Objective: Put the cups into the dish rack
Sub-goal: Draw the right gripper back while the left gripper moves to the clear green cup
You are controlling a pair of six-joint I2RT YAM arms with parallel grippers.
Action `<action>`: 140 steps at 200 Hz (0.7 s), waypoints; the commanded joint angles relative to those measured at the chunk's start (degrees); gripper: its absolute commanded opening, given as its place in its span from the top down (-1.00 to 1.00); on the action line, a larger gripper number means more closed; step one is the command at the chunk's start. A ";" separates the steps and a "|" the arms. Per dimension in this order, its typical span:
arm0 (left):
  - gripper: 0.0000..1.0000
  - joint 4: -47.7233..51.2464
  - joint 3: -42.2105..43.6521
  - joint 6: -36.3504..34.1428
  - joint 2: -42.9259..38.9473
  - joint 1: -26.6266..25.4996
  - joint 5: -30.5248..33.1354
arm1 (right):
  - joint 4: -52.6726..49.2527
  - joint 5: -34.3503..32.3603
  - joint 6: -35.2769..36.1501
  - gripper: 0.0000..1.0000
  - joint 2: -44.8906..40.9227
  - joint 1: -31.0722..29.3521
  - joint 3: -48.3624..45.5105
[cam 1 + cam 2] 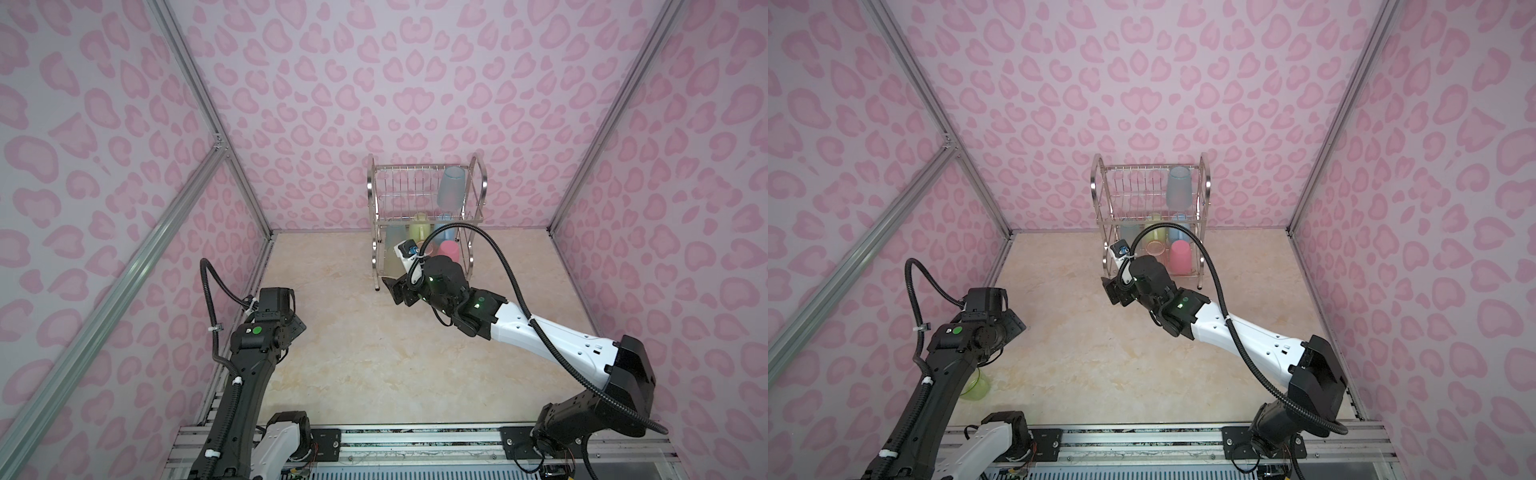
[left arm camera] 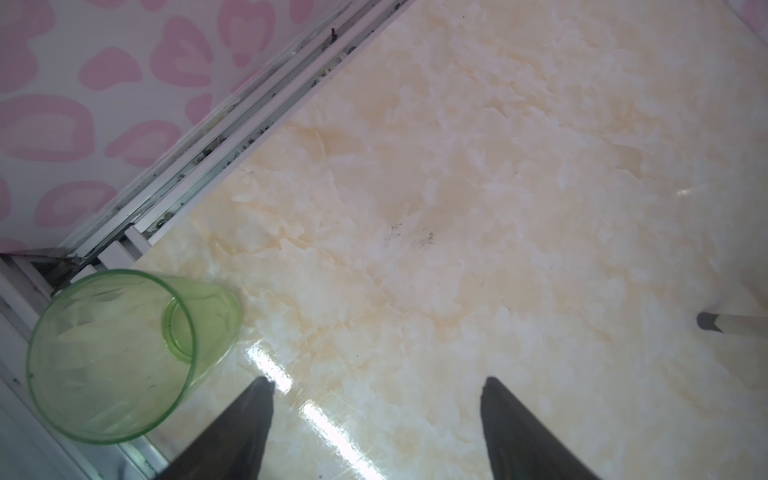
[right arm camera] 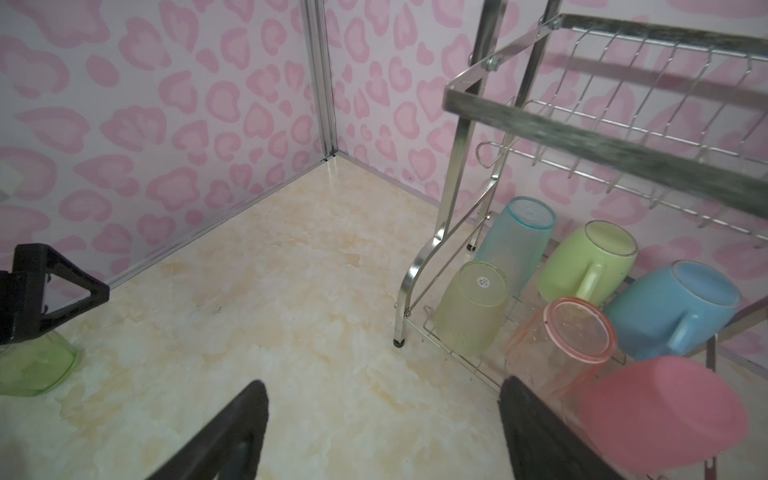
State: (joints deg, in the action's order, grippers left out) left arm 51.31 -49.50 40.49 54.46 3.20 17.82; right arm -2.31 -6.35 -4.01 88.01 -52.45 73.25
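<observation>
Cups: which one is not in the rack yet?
The see-through green tumbler. It alone stands on the table, mouth up, beside the left tool; all the others sit in the dish rack.

Three walls (image 1: pixel 415 83), papered pale lilac with pink heart-like blotches, close in the far, left and right sides. Aluminium posts (image 1: pixel 611 124) run up the far corners; a brace (image 1: pixel 104 316) crosses the left wall. The worktop (image 1: pixel 374 353) is glossy cream marble-look, streaked with glare (image 2: pixel 328 428). A slotted metal rail (image 1: pixel 415 442) lines its near edge.
</observation>
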 commanded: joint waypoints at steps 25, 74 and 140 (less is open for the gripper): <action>-0.58 2.11 1.51 3.70 -1.53 4.62 1.28 | -0.48 2.69 -2.03 -0.71 2.75 -2.49 -0.75; -0.54 4.39 2.34 7.33 -1.85 10.01 5.03 | -0.37 3.82 -3.19 -0.70 5.34 -5.91 -1.91; -0.47 4.63 3.71 10.04 0.17 16.10 5.39 | -0.15 4.07 -3.28 -0.69 7.32 -7.50 -1.68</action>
State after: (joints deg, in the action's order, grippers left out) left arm 54.76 -46.26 48.45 53.71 18.22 21.93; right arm -2.92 -2.55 -6.90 94.72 -59.86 71.64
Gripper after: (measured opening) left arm 0.739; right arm 0.848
